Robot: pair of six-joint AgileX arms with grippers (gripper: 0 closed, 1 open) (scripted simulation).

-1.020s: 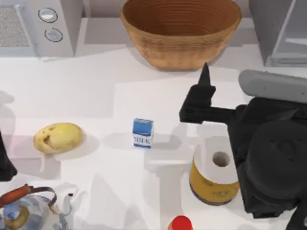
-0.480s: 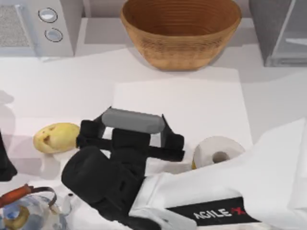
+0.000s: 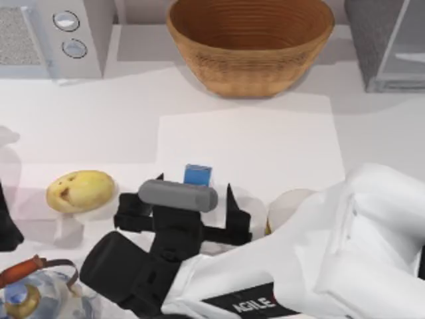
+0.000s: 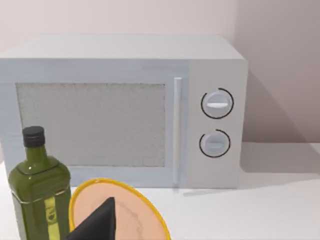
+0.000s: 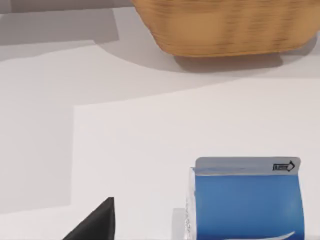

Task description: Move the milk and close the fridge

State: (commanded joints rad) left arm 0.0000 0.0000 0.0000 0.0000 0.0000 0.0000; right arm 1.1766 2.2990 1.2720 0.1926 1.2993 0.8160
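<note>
The milk [image 3: 198, 174] is a small blue-topped carton standing near the middle of the table, with its lower part hidden behind my right wrist. The right wrist view shows the milk [image 5: 247, 200] upright and close. My right gripper [image 3: 194, 187] reaches in from the right, open. One fingertip [image 3: 160, 179] is left of the carton and the other is right of it, neither touching. The fridge [image 3: 388, 46], dark grey with a pale door panel, is partly in view at the back right. My left gripper [image 4: 97, 225] is parked at the left edge, facing the microwave, with one dark fingertip showing off-centre.
A wicker basket [image 3: 250, 41] stands at the back centre and a microwave [image 3: 53, 36] at the back left. A potato [image 3: 80, 191], a kettle [image 3: 30, 292] and a paper roll [image 3: 287, 201] surround the carton. A green bottle [image 4: 37, 195] and a yellow-rimmed plate [image 4: 125, 210] sit before the microwave.
My right arm swung from the table's right side across to the carton, covered it, then drew back toward the front, so its blue top shows between the open fingers. The carton stayed put.
</note>
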